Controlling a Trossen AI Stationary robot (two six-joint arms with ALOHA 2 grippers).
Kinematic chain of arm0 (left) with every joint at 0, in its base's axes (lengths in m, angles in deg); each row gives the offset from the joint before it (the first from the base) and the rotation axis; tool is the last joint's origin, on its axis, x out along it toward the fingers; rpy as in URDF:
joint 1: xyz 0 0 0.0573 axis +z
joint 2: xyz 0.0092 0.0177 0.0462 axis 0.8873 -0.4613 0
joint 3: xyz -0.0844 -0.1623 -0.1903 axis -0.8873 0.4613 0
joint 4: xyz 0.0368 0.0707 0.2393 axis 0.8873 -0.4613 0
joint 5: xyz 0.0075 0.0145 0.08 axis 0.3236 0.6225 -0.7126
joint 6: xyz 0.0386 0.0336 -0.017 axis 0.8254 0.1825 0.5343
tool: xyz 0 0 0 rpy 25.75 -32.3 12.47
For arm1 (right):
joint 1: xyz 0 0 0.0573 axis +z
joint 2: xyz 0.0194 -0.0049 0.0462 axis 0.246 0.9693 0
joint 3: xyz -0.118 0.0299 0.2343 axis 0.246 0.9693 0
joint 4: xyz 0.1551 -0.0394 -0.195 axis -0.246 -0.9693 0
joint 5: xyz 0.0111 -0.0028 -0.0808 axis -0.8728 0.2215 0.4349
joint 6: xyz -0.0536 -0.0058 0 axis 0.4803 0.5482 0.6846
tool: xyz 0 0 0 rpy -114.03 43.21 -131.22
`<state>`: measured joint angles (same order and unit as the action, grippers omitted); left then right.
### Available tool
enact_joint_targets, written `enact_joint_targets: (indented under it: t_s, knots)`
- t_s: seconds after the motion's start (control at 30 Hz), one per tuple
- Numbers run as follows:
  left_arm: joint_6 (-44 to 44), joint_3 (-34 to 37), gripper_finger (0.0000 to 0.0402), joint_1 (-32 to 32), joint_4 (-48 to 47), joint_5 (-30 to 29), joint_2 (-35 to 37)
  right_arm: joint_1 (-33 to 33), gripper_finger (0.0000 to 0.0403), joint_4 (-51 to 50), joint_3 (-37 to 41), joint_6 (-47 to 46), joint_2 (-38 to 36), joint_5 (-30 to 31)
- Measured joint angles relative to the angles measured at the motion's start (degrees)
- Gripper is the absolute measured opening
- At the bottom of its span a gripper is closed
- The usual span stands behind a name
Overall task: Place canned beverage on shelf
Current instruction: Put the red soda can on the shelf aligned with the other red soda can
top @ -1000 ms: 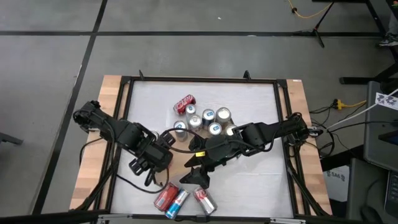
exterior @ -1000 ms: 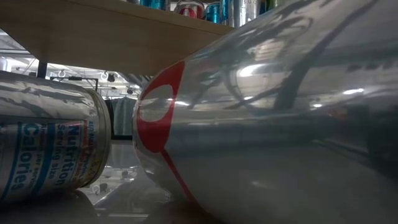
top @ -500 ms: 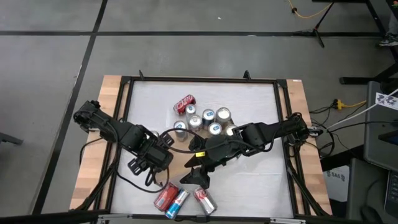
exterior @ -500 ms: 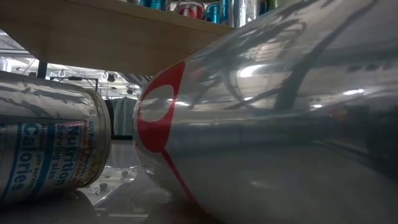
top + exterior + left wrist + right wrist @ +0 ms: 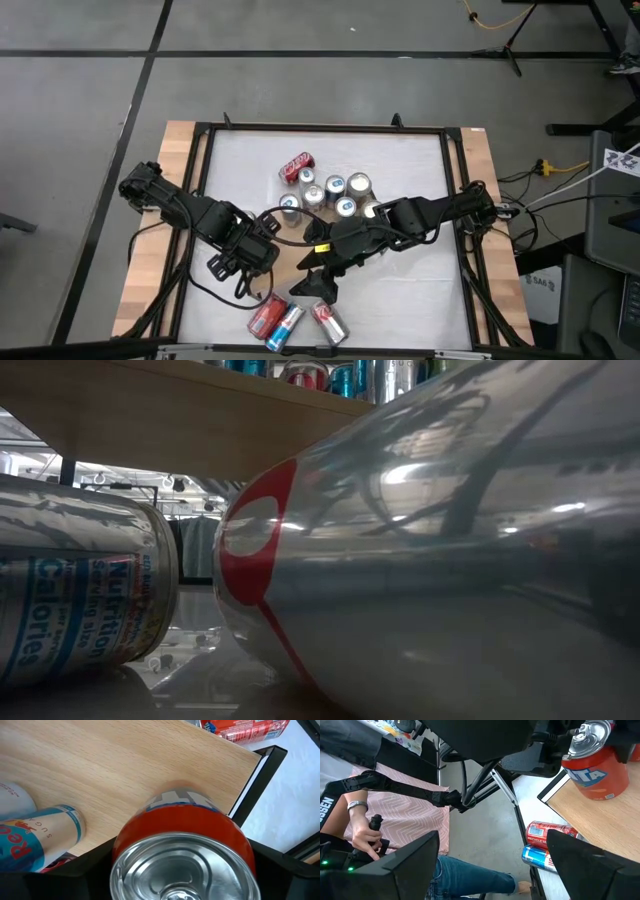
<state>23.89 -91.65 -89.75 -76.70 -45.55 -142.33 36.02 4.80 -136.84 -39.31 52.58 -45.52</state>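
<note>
white tabletop (image 5: 400,170) | shelf (image 5: 110,780) | left fingers (image 5: 85,865) flank orange can (image 5: 182,855), grip unclear | right fingers (image 5: 410,860) spread, empty

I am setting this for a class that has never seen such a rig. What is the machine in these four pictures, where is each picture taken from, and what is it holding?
It is a robot with two dark arms at a white table, each arm ending in a two-finger gripper. One picture looks straight down. One is taken at table height, so the lying cans fill it. One camera rides on each wrist. The left gripper is around an upright orange can on the wooden shelf. Whether it grips the can, I cannot tell. The right gripper hangs open and empty nearby. Other standing cans cluster farther back.
</note>
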Motion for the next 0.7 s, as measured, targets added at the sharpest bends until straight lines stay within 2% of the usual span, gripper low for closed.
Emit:
enact_joint_targets:
  t_s: [0.7]
  knots:
    - [-0.1, 0.0, 0.0328, 0.0, -0.1, -0.7, 0.0, 0.0, 0.0356, 0.0, 0.0, 0.0, 0.0, 0.0]
